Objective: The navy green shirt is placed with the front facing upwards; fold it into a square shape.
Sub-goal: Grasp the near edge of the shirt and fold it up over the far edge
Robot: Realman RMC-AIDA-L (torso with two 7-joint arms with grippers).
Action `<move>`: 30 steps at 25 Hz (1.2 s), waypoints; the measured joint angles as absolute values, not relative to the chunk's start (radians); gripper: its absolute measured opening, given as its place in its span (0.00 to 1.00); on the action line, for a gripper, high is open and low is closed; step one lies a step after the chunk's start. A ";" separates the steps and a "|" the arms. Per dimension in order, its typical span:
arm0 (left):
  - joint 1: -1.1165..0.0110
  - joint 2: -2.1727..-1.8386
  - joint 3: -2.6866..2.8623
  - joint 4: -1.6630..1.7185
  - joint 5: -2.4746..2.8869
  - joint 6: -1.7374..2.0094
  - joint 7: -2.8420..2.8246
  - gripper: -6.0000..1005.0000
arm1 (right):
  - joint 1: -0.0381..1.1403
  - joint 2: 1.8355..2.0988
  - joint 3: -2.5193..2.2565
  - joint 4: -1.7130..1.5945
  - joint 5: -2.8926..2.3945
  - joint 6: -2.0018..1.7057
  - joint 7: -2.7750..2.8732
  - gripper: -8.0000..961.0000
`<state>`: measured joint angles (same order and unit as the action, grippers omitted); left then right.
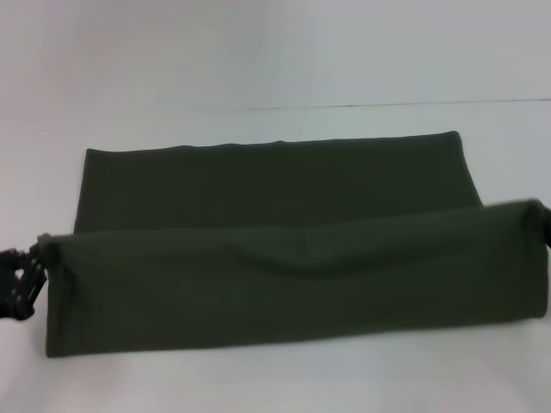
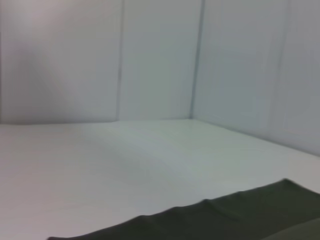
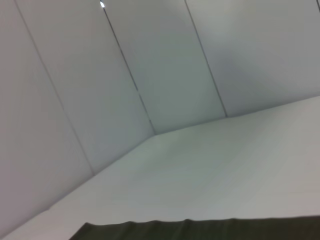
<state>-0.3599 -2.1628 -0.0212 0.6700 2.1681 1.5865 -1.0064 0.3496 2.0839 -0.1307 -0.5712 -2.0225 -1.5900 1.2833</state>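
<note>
The navy green shirt (image 1: 267, 185) lies across the white table (image 1: 258, 379), showing plain green cloth with no print. Its far part lies flat. Its near part (image 1: 293, 280) is lifted as a long band stretched between my two grippers. My left gripper (image 1: 41, 249) is shut on the band's left end. My right gripper (image 1: 542, 217) holds the right end at the edge of the head view and is mostly cut off. A strip of the shirt shows in the left wrist view (image 2: 225, 217) and in the right wrist view (image 3: 200, 230).
White walls stand behind the table (image 2: 150, 60) and meet in a corner (image 3: 152, 132). The table's far edge line runs behind the shirt (image 1: 387, 105).
</note>
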 joint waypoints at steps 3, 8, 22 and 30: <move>-0.393 -2.164 -0.021 0.652 2.165 1.511 -1.013 0.04 | 0.398 2.082 -0.143 -0.572 -2.023 -1.513 1.306 0.05; -0.452 -2.169 -0.014 0.607 2.103 1.398 -0.974 0.04 | 0.477 2.085 -0.194 -0.565 -2.023 -1.354 1.332 0.05; -0.660 -2.166 0.002 0.538 2.087 1.025 -0.942 0.04 | 0.646 2.088 -0.263 -0.529 -2.016 -1.022 1.329 0.05; -0.744 -2.165 0.058 0.505 2.063 0.819 -0.942 0.04 | 0.709 2.085 -0.306 -0.483 -2.015 -0.850 1.334 0.05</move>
<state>-0.7442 -2.1646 0.0576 0.5053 2.0632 0.8193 -0.9416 0.7092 2.0849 -0.3064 -0.4834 -2.0153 -0.8498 1.3336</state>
